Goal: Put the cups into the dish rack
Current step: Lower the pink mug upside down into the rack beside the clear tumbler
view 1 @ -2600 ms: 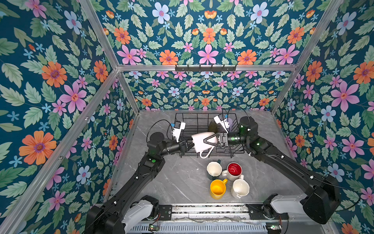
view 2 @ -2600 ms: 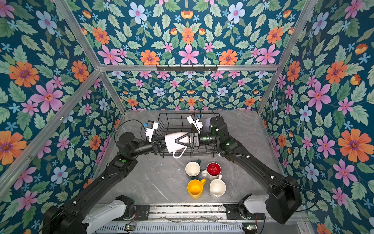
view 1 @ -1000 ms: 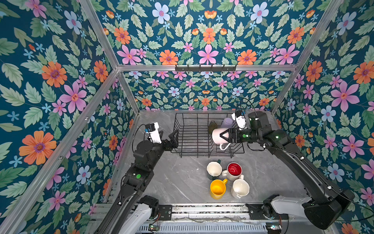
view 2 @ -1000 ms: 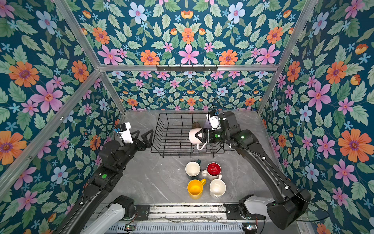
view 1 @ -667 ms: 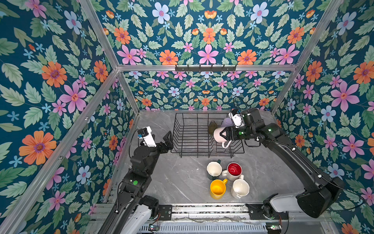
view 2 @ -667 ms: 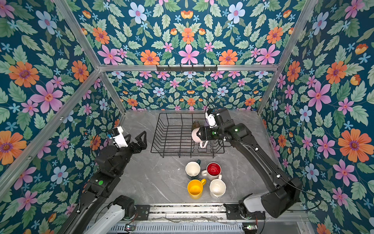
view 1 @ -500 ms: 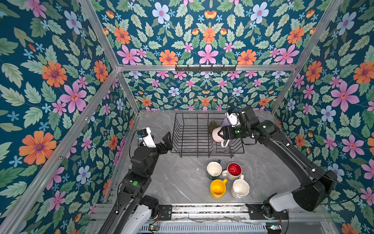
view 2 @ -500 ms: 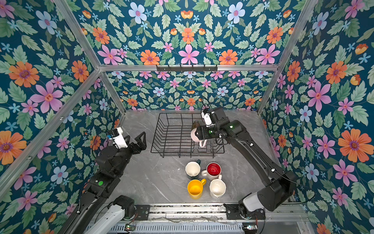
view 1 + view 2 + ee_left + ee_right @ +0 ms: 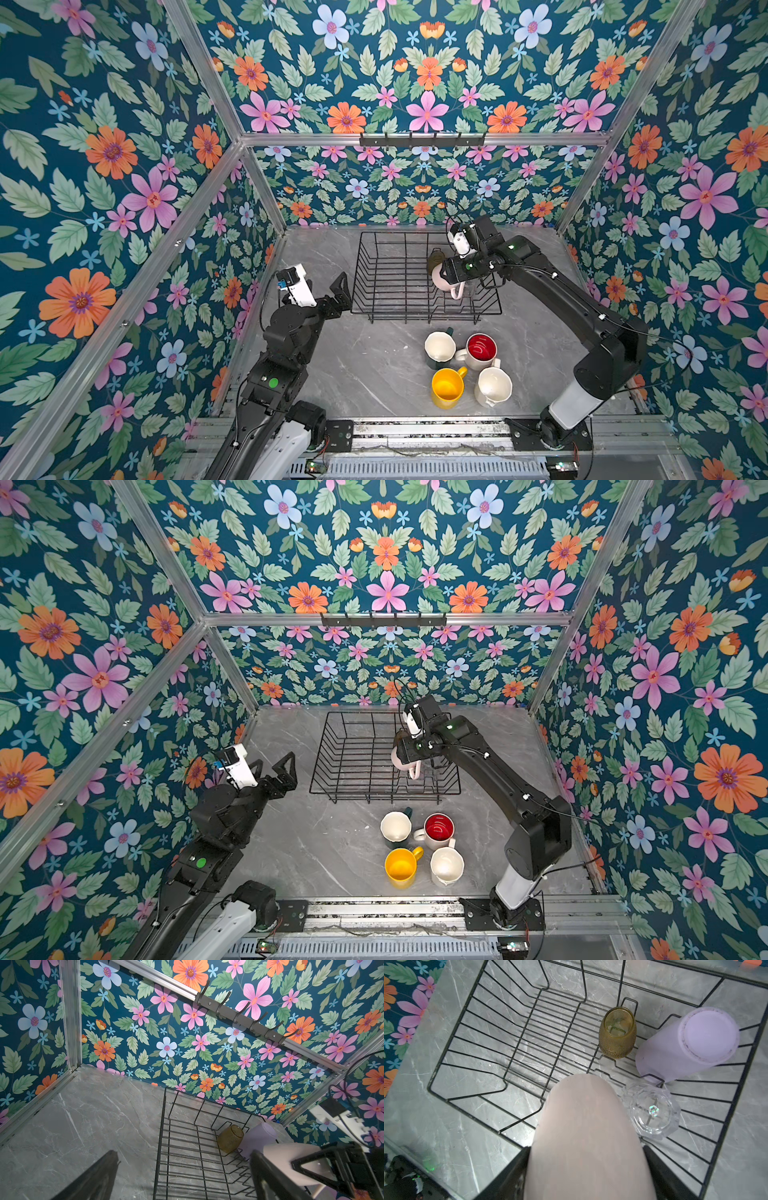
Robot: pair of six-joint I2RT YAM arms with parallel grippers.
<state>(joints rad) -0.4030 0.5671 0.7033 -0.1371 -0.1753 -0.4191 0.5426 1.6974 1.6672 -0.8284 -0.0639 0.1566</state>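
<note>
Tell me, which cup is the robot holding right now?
The pale pink mug: the right gripper clamps it over the dish rack. The amber glass, lilac tumbler and clear glass sit in the rack; four mugs stand on the table.

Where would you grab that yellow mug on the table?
Probably the rim of its left wall, as both top views show it, from straight above. The yellow mug stands upright, mouth open; its handle points toward the red-lined mug, and the white mug crowds its right. Only its left and near sides look free.

Left hand (image 9: pixel 272 773) withdrew; right hand (image 9: pixel 405 754) tipped pink mug (image 9: pixel 400 763).
</note>
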